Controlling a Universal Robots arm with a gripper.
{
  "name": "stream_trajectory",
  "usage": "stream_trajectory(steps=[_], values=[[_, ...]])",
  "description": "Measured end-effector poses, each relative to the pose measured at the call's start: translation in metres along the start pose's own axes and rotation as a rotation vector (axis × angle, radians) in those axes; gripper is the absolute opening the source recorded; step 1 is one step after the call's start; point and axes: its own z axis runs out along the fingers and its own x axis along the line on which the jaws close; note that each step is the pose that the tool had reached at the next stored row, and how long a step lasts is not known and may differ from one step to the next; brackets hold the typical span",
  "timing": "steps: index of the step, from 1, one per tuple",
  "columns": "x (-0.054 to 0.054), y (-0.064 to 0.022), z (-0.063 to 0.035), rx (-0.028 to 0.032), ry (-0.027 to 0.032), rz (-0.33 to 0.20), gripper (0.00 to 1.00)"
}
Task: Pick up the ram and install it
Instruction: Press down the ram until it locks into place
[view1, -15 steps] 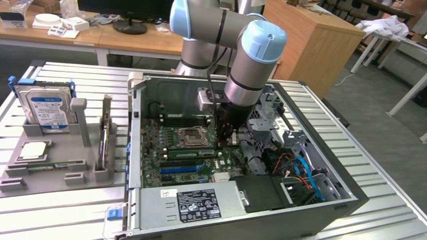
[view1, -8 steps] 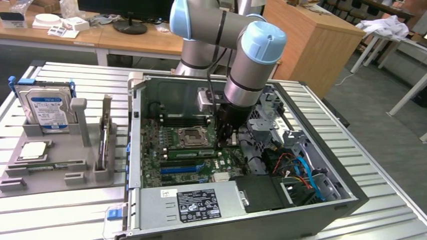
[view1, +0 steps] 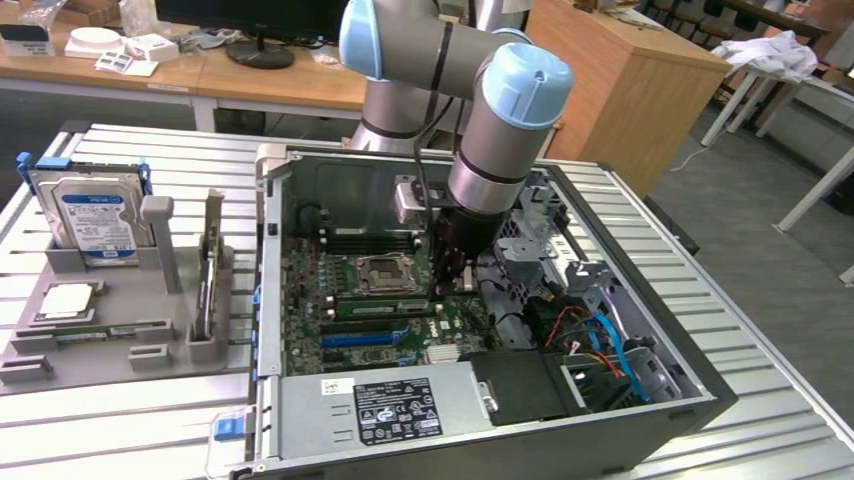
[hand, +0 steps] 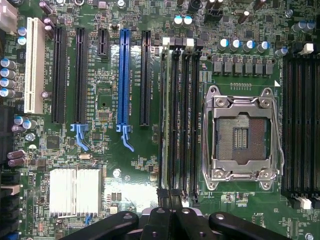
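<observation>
End effector (view1: 449, 268) closed, low inside the computer case (view1: 694, 400), over the motherboard's memory slots. The ram (hand: 164, 120) stands edge-on in one slot, apparently inserted; whether it is gripped or fully seated cannot be told.

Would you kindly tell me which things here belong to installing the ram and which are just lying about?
In use: gripper, jaws shut; ram, edge-on at the memory slots.
Idle: hard drive; CPU chip; spare ram, all on the grey tray.

claw (view1: 446, 285): low over motherboard (view1: 304, 290) | ram (view1: 211, 265): upright in memory slot, near exterior view's centre
</observation>
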Motion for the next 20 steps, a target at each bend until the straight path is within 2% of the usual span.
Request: stream_trajectory(steps=[16,20], values=[[0.0001,0.0,0.0016,0.0,0.0,0.0,0.11],[-0.0002,0.0002,-0.0049,0.0,0.0,0.0,0.11]])
